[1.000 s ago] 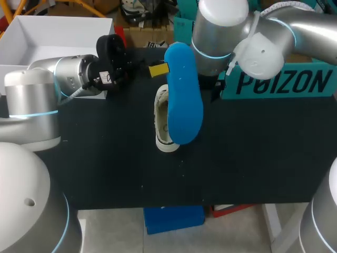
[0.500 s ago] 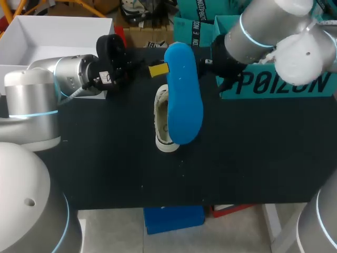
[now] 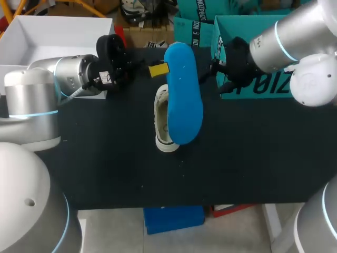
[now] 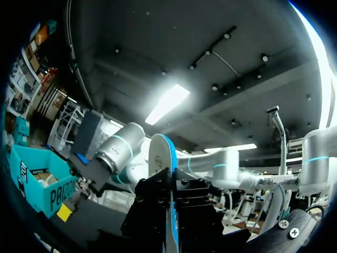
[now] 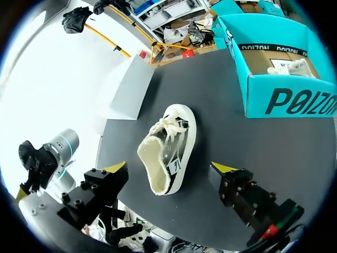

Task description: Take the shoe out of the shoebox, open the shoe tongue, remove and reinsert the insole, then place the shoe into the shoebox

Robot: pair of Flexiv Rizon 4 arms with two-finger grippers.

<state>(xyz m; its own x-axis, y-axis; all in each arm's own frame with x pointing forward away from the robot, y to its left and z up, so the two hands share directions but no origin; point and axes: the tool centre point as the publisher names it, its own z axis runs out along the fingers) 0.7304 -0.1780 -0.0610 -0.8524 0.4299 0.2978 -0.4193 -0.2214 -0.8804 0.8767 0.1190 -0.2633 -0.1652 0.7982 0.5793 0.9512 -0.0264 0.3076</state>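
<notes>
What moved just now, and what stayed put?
The right end effector, open, rose a little and turned, staying near the box. The left end effector kept holding the insole up, and the shoe stayed on the table.

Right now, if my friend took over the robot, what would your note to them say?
Left pincer: shut on the insole, holding it up over the shoe.
Right pincer: open and empty, near the box.
Shoe: on the table, outside the box.
Done: the shoe is out of the box and the insole is out of the shoe.
Left to do: put the insole back in, then put the shoe into the box.
</notes>
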